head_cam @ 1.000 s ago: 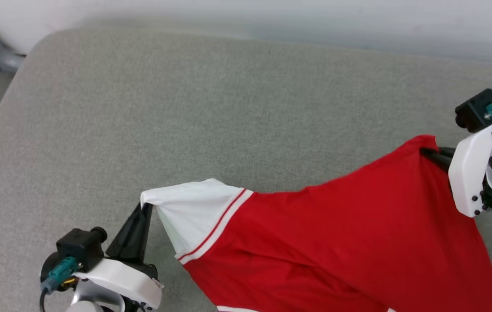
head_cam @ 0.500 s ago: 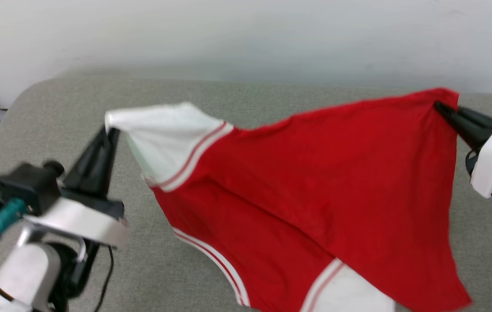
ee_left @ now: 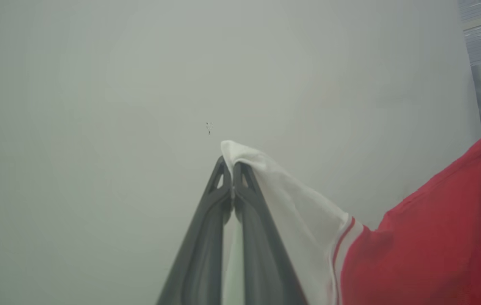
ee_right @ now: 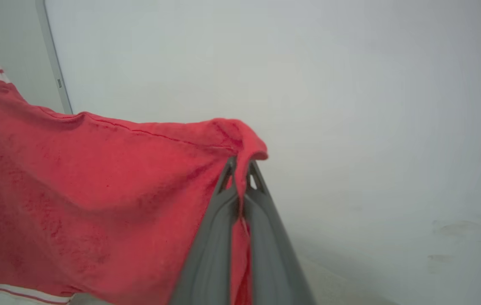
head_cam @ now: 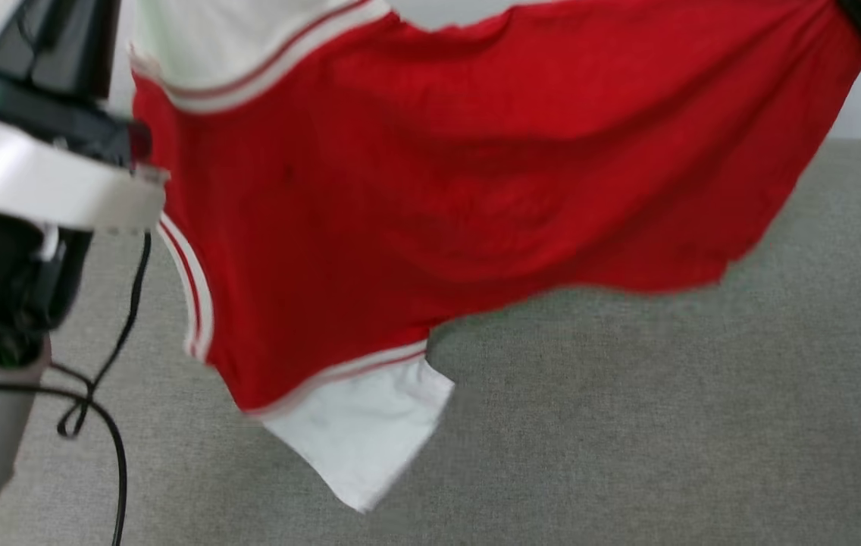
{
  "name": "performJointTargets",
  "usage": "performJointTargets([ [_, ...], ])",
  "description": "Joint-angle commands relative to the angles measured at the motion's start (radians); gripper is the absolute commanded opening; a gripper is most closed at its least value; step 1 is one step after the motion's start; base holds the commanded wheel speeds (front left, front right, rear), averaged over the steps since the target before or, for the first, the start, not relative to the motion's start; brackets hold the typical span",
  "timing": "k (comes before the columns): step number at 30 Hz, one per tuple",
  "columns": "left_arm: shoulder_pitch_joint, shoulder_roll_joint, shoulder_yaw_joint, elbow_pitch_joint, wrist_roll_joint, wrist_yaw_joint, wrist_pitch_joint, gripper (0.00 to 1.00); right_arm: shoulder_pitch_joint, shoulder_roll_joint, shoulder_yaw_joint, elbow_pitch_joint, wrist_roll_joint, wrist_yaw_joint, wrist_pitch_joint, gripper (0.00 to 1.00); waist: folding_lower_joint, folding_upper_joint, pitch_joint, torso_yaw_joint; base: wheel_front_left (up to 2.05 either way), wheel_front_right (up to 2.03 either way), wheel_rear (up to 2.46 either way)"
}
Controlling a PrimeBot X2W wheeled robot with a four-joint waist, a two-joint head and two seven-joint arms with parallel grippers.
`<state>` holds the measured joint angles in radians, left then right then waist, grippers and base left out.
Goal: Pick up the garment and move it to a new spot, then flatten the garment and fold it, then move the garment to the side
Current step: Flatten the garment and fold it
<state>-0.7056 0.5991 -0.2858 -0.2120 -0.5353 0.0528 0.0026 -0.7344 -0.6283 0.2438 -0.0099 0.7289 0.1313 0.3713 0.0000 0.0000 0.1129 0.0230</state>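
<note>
Both arms have raised the garment (head_cam: 430,174) off the grey cushion (head_cam: 665,425). It now hangs spread between them, one white sleeve dangling on the near side. Your left gripper (ee_left: 232,169) is pinched shut on the other sleeve, and your right gripper (ee_right: 240,169) is clamped on a red corner. You look ready to carry it across.

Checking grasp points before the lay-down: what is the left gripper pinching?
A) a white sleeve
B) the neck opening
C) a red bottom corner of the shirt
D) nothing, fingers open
A: in the left wrist view the left gripper is shut on the tip of the white sleeve of the shirt, while the right gripper pinches a red edge.
</note>
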Motion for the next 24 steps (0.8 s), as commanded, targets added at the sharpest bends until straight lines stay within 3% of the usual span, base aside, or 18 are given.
performJointTargets([
  [1,-0.062,-0.010,-0.006,0.017,-0.002,-0.012,0.010,0.00,-0.037,0.014,-0.018,-0.007,-0.008,-0.001,0.008,0.00,0.0000,0.0000,0.021,-0.001,0.00,0.00,0.00],
  [14,-0.539,-0.081,-0.039,0.266,-0.004,-0.112,0.049,0.00,-0.368,0.036,-0.080,0.059,-0.074,-0.001,0.108,0.00,0.0000,0.0000,0.248,0.005,0.00,0.00,0.00],
  [19,-0.779,-0.122,-0.049,0.407,0.012,-0.140,0.032,0.00,-0.579,0.050,-0.077,0.143,-0.113,-0.001,0.133,0.00,0.0000,0.0000,0.380,0.002,0.00,0.00,0.00],
  [21,-0.994,-0.149,-0.070,0.534,0.044,-0.154,0.001,0.00,-0.780,0.071,-0.040,0.241,-0.150,-0.001,0.119,0.00,0.0000,0.0000,0.471,-0.007,0.00,0.00,0.00],
  [24,-1.095,-0.164,-0.082,0.605,0.058,-0.162,-0.019,0.00,-0.889,0.084,-0.013,0.301,-0.169,-0.001,0.093,0.00,0.0000,0.0000,0.506,-0.010,0.00,0.00,0.00],
])
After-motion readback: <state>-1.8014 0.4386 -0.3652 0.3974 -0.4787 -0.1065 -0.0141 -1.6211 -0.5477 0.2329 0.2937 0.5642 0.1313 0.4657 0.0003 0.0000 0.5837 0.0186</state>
